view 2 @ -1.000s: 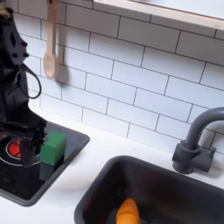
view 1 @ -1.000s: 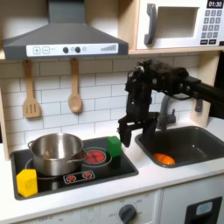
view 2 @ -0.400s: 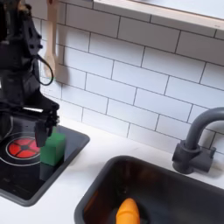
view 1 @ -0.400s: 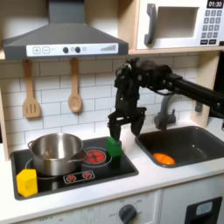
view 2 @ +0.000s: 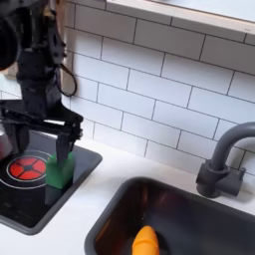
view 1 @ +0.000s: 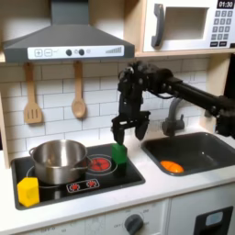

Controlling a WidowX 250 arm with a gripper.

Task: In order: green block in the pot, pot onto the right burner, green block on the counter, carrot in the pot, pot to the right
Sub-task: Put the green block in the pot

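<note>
The green block (view 1: 119, 154) (view 2: 60, 171) sits on the right edge of the black stovetop, beside the red right burner (view 1: 99, 165) (view 2: 27, 166). My gripper (view 1: 128, 129) (view 2: 40, 139) hangs open just above the block, fingers spread and holding nothing. In the first exterior view the silver pot (view 1: 58, 158) rests on the left burner, to the block's left. The orange carrot (view 1: 171, 167) (view 2: 146, 240) lies in the dark sink (view 1: 204, 147) (view 2: 204, 204). Pale counter (view 1: 147, 186) (view 2: 100, 204) surrounds stovetop and sink.
A yellow block (view 1: 28, 191) stands at the stovetop's front left corner. A dark curved faucet (view 1: 173, 117) (view 2: 224, 159) rises behind the sink. Two wooden utensils (view 1: 79, 92) hang on the tiled back wall, under a range hood (view 1: 64, 41).
The gripper has swung left from the sink's edge to above the green block and stayed open. Block, pot and carrot have not moved.
</note>
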